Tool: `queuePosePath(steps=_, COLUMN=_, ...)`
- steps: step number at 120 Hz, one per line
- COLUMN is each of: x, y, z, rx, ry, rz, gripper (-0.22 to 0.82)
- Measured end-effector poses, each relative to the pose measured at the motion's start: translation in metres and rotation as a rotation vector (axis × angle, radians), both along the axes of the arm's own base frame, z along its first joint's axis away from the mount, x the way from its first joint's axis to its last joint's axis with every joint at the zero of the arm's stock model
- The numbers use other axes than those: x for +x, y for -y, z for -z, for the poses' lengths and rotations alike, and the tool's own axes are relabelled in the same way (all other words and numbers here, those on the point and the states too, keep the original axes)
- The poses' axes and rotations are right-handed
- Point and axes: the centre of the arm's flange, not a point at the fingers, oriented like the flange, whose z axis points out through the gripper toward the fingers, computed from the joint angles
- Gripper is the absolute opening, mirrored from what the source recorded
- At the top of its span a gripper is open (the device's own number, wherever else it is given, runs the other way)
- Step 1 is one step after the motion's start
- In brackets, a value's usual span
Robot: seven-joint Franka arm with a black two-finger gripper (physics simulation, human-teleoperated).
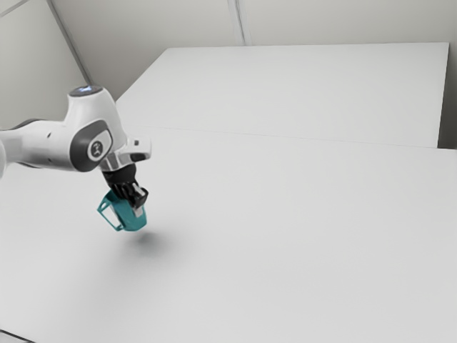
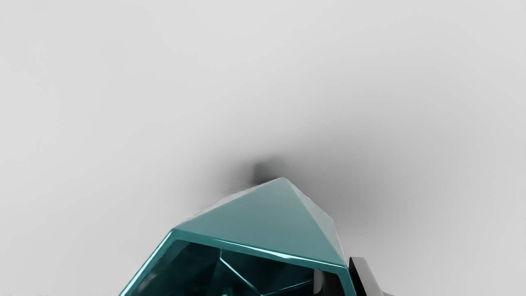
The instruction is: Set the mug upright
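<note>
In the exterior view my gripper [image 1: 138, 203] points down at the rim of the teal faceted mug [image 1: 129, 219], which hangs tilted above the table, its angular handle [image 1: 107, 213] toward the exterior view's left. From the wrist view, the mug [image 2: 263, 222] has its mouth facing my hand. One finger is inside the mug and the other presses its outer wall, so my gripper [image 2: 337, 280] is shut on the mug's wall. The lower parts of the fingers and the handle are hidden there.
A broad white table [image 1: 300, 229] stretches beneath the arm, with a soft shadow below the mug. Behind it lies another pale flat surface [image 1: 307, 89], with pale walls beyond.
</note>
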Motion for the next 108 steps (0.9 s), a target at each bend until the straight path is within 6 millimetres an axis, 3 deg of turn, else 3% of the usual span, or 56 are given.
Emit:
queuePosePath(steps=26, x=-0.005, y=0.017, z=0.010, rx=0.023, ry=-0.004, rz=-0.030, gripper=-0.17)
queuePosePath(steps=108, x=0.009, y=0.030, z=0.055, rx=0.050, ry=0.020, rz=-0.117, gripper=-0.17)
